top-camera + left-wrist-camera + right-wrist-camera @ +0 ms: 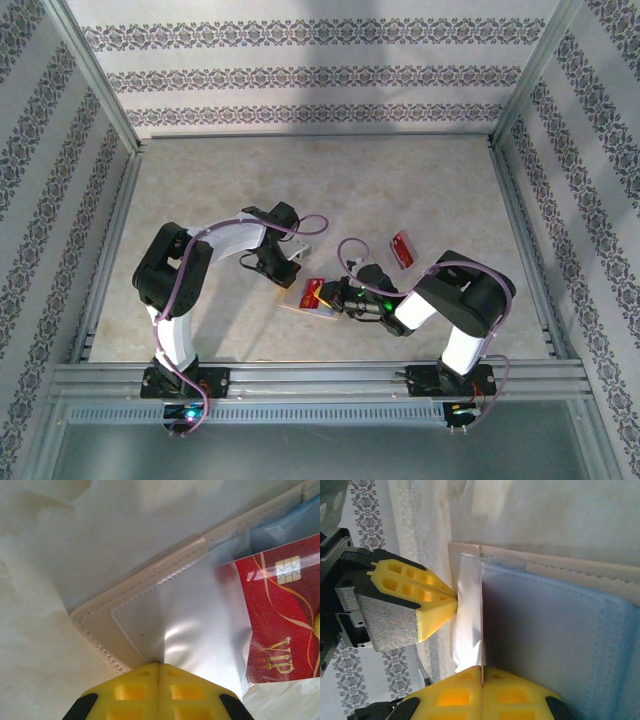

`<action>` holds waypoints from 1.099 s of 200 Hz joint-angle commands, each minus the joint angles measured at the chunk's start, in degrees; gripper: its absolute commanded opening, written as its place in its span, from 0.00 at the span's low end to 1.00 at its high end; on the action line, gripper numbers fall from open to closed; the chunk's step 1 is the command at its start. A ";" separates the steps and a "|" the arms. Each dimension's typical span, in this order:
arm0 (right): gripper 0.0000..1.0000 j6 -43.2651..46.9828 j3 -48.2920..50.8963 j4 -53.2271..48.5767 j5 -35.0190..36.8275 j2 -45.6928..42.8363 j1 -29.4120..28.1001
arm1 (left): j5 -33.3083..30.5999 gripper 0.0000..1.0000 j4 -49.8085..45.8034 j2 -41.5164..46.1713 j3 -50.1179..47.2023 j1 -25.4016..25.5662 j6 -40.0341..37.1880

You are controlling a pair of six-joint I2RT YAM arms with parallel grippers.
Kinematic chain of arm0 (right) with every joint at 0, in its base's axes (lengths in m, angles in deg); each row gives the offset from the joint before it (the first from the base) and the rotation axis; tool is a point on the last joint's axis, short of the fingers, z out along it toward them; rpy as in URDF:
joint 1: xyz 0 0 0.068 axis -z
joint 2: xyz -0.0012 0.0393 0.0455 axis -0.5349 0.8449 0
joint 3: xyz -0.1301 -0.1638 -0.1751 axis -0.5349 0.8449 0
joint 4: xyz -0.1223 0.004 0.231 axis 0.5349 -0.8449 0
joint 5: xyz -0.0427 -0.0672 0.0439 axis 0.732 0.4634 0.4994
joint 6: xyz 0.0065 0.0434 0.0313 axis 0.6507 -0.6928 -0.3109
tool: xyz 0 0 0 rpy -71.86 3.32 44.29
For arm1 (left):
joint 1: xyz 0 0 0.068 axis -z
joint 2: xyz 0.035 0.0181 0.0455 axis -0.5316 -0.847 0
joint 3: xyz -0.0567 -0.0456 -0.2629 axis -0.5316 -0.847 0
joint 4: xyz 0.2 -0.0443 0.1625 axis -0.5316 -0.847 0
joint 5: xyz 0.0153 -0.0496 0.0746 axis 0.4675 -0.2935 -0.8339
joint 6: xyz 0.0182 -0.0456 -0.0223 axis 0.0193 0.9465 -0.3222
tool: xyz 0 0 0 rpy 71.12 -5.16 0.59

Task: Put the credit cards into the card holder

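Observation:
The tan card holder (298, 305) lies open between the two arms. My left gripper (158, 666) is shut on the clear pocket film (200, 615) of the card holder (97, 625), pulling it up. A red credit card (280, 615) with a gold chip and "VIP" lettering lies partly under that film. My right gripper (482, 672) is shut on this credit card (482, 605), seen edge-on against the grey-lilac pocket of the card holder (555, 630). The left gripper (451, 602) pinches the film just beside it. From above, the left gripper (288, 272) and right gripper (335, 297) meet at the credit card (313, 290).
A second red credit card (403, 248) lies flat on the table, right of the holder and beyond the right arm. Metal rails (320, 375) run along the near edge, and patterned walls close in the other sides.

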State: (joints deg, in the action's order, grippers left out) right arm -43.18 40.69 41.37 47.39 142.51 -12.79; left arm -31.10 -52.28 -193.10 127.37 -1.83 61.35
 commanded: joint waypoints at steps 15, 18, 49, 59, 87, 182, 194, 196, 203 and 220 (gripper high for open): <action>0.00 -0.39 -0.63 3.88 0.05 0.79 -0.32 | -1.39 0.00 -0.23 -1.49 -1.18 0.57 -1.10; 0.00 -0.45 -0.63 3.87 0.05 0.83 -0.32 | -1.47 0.00 -0.37 -1.56 -1.10 0.63 -1.10; 0.00 -0.18 -0.54 3.88 0.54 0.13 -0.47 | -1.69 0.00 -0.20 -1.09 -1.09 0.57 -0.92; 0.00 -0.03 -0.72 3.70 0.34 0.26 -0.35 | -1.38 0.00 -0.08 -1.31 -1.37 0.60 -1.05; 0.00 -0.45 -0.19 4.60 0.99 0.26 -0.23 | -2.17 0.00 -0.35 -0.88 -1.07 0.57 -1.04; 0.00 -1.17 -0.33 6.93 1.49 0.80 -0.67 | -2.04 0.00 -0.35 -1.07 -1.08 0.61 -1.09; 0.00 -0.83 -0.28 6.88 1.63 0.48 -0.67 | -1.85 0.00 -0.11 -1.12 -1.27 0.59 -1.07; 0.00 -0.76 -0.28 6.87 1.63 0.48 -0.67 | -1.72 0.00 -0.11 -1.12 -1.35 0.57 -1.09; 0.00 -0.65 -0.37 6.71 1.42 0.55 -0.62 | -1.41 0.00 0.01 -1.31 -1.52 0.59 -1.08; 0.00 -0.97 -0.22 7.22 1.35 0.83 -0.40 | -1.75 0.00 -0.45 -1.53 -0.95 0.57 -1.15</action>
State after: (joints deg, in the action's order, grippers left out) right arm -44.18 40.89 43.23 47.32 142.66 -12.83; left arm -31.06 -52.30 -193.10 127.35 -1.83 61.35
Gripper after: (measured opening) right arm 0.051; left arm 0.048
